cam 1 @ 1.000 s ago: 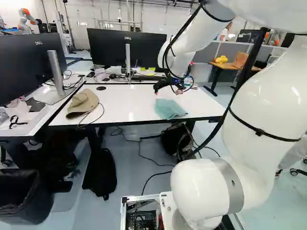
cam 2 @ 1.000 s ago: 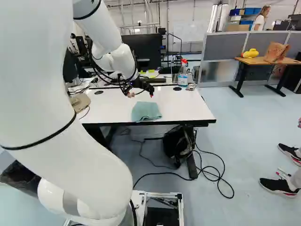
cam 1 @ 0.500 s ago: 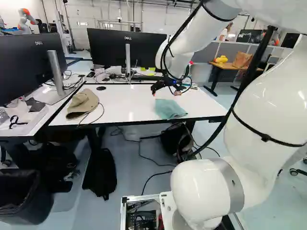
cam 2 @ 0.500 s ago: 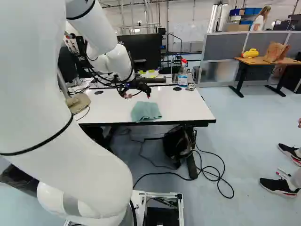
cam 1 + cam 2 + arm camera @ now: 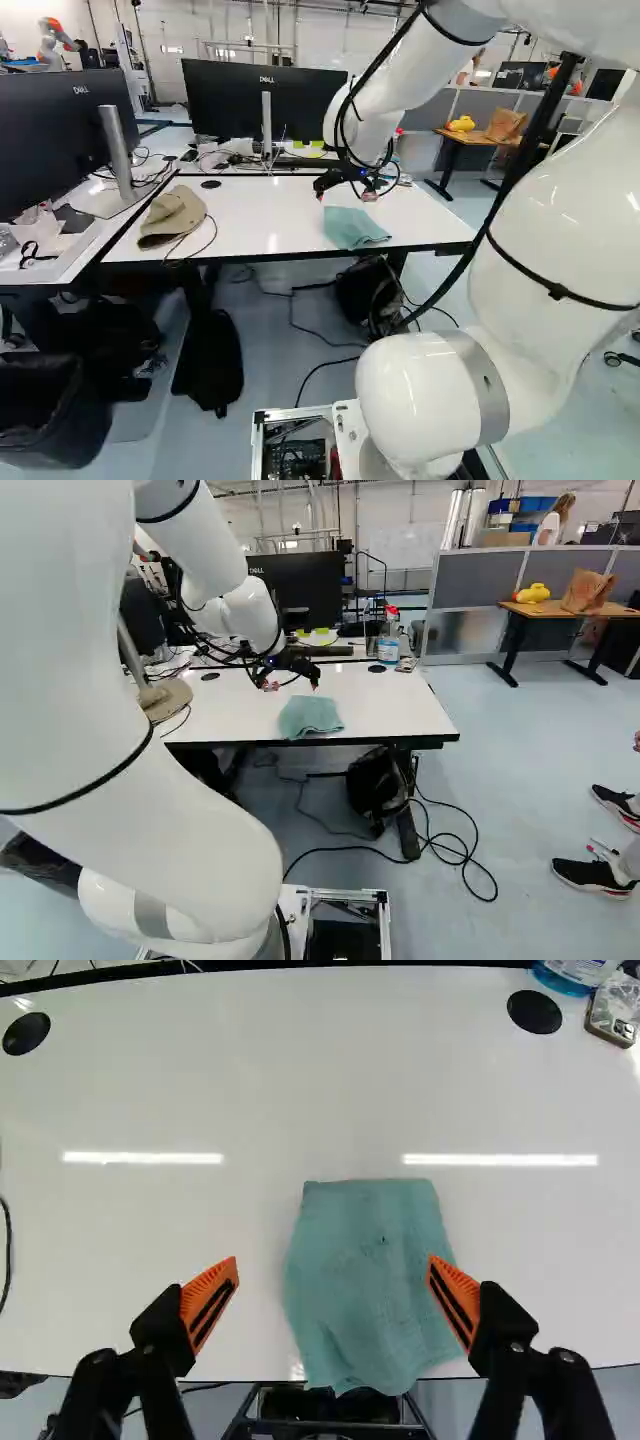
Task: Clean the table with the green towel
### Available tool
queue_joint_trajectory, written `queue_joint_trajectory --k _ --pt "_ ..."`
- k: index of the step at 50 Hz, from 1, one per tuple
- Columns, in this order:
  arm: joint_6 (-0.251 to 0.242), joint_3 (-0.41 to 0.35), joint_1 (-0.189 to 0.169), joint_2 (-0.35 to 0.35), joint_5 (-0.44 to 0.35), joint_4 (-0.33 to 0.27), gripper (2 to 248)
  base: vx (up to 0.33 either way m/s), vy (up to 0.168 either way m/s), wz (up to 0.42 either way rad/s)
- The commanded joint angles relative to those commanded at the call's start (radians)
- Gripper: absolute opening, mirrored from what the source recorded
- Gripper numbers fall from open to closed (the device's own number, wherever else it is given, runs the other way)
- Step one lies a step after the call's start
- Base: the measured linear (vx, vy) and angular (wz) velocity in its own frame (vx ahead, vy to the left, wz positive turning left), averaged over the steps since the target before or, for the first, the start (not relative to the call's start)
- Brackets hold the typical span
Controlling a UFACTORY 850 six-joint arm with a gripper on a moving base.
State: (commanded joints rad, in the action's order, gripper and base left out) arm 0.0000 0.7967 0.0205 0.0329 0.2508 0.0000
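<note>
Towel point(image 5: 365, 1300) lies on the desk point(image 5: 130, 1090) under the wide-spread claw point(image 5: 333, 1260), closer to its right finger point(image 5: 461, 1297), its longer side pointing straight ahead.

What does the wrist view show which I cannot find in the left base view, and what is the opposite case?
Only the wrist view: the black disc beside the spray bottle.
Only the left base view: the tan cap and the monitors.
Both: the green towel, the white table and the gripper.
</note>
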Motion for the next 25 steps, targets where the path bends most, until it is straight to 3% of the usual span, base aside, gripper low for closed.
queue_joint_trajectory --k 25 --pt "0.000 -0.063 -0.002 0.022 -0.099 0.000 247 0.000 0.000 0.000"
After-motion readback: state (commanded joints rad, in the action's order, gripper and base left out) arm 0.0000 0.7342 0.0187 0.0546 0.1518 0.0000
